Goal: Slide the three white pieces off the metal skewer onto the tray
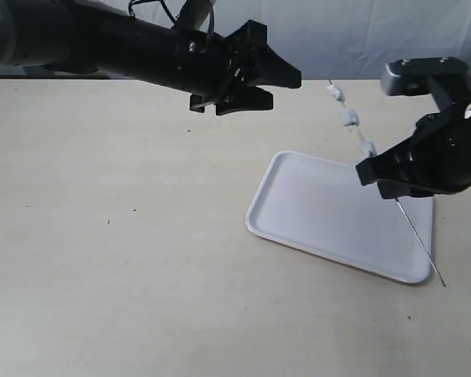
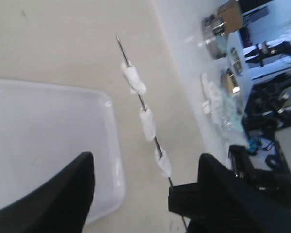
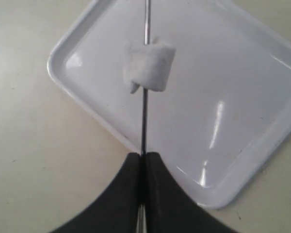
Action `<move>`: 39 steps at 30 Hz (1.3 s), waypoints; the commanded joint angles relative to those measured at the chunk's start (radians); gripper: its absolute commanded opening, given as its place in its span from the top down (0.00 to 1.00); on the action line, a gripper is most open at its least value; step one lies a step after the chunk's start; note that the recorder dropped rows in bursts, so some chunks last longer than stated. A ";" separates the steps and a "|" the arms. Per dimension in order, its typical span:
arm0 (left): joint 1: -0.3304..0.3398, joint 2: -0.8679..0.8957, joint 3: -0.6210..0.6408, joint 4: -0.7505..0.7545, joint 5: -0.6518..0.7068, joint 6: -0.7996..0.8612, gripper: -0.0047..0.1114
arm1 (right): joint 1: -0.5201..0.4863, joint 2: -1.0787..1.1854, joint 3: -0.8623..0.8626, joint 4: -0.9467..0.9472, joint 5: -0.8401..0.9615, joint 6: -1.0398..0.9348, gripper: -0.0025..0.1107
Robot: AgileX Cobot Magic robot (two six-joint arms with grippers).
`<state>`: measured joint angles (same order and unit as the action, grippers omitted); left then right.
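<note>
So, working from the left: the left gripper [image 1: 284, 88] hangs in the air with its jaws spread wide, holding nothing. It's pointed toward the skewer but well apart from it. In its own wrist view the two black fingers [image 2: 82, 187] frame the loaded rod, so we reckon it's lined up to pinch a piece and pull.

Next along is the white tray [image 1: 255, 218], flat on the tan table [image 1: 102, 259] with nothing in it. It's parked right under the action, presumably so anything that drops lands in it.

Then the metal skewer [image 1: 417, 237], held at a slant. All three white pieces [image 1: 348, 119] are threaded on its upper half, spaced apart, up in the air near the tray's far right corner. The bottom end pokes out past the tray's near right corner, and we can't tell if it touches the table.

The right gripper [image 1: 381, 179] is clamped tight on the rod just below the lowest piece. That grip blocks the downward route, so our guess is the pieces have to come off over the free top end.

As for brands or writing, we can't read any. The clutter behind in the left wrist view is too blurry.
</note>
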<state>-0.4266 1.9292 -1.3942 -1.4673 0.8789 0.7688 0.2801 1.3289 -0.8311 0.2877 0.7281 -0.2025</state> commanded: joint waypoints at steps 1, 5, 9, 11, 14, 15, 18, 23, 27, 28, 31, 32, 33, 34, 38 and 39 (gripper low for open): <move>-0.054 0.036 -0.004 -0.140 -0.017 0.048 0.45 | -0.023 -0.092 0.056 0.013 0.038 -0.017 0.98; -0.106 0.080 -0.004 -0.186 -0.021 0.085 0.45 | -0.023 -0.149 0.102 0.056 0.040 -0.044 0.98; -0.125 0.095 -0.004 -0.225 -0.053 0.115 0.45 | -0.023 -0.197 0.157 0.056 0.022 -0.044 0.98; -0.125 0.095 -0.004 -0.253 -0.056 0.126 0.45 | -0.023 -0.213 0.188 0.056 0.002 -0.047 0.98; -0.125 0.095 -0.004 -0.277 -0.052 0.132 0.45 | -0.023 -0.223 0.224 0.070 -0.039 -0.047 0.98; -0.125 0.096 -0.004 -0.277 -0.061 0.134 0.45 | -0.023 -0.223 0.234 0.082 -0.043 -0.050 0.98; -0.127 0.108 -0.004 -0.277 -0.063 0.136 0.45 | -0.023 -0.223 0.241 0.092 -0.045 -0.059 0.98; -0.170 0.152 -0.004 -0.277 -0.048 0.141 0.45 | -0.023 -0.223 0.241 0.108 -0.057 -0.069 0.98; -0.193 0.159 -0.004 -0.277 -0.090 0.158 0.45 | -0.023 -0.223 0.241 0.100 -0.057 -0.069 0.98; -0.194 0.159 -0.004 -0.277 -0.095 0.158 0.45 | -0.023 -0.223 0.241 0.095 -0.058 -0.069 0.98; -0.194 0.159 -0.012 -0.277 -0.092 0.158 0.46 | -0.023 -0.223 0.241 0.091 -0.064 -0.069 0.98; -0.194 0.159 -0.015 -0.277 -0.092 0.158 0.46 | -0.023 -0.223 0.241 0.091 -0.064 -0.069 0.98; -0.194 0.159 -0.020 -0.277 -0.092 0.158 0.46 | -0.023 -0.223 0.241 0.091 -0.064 -0.069 0.98; -0.194 0.159 -0.025 -0.277 -0.092 0.158 0.46 | -0.023 -0.223 0.241 0.089 -0.065 -0.071 0.98; -0.194 0.159 -0.052 -0.277 -0.099 0.155 0.46 | -0.023 -0.223 0.241 0.071 -0.065 -0.071 0.98; -0.194 0.159 -0.057 -0.277 -0.099 0.150 0.46 | -0.023 -0.223 0.241 0.071 -0.065 -0.073 0.98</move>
<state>-0.6183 2.0901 -1.4298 -1.7285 0.7847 0.9204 0.2635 1.1157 -0.5921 0.3744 0.6737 -0.2661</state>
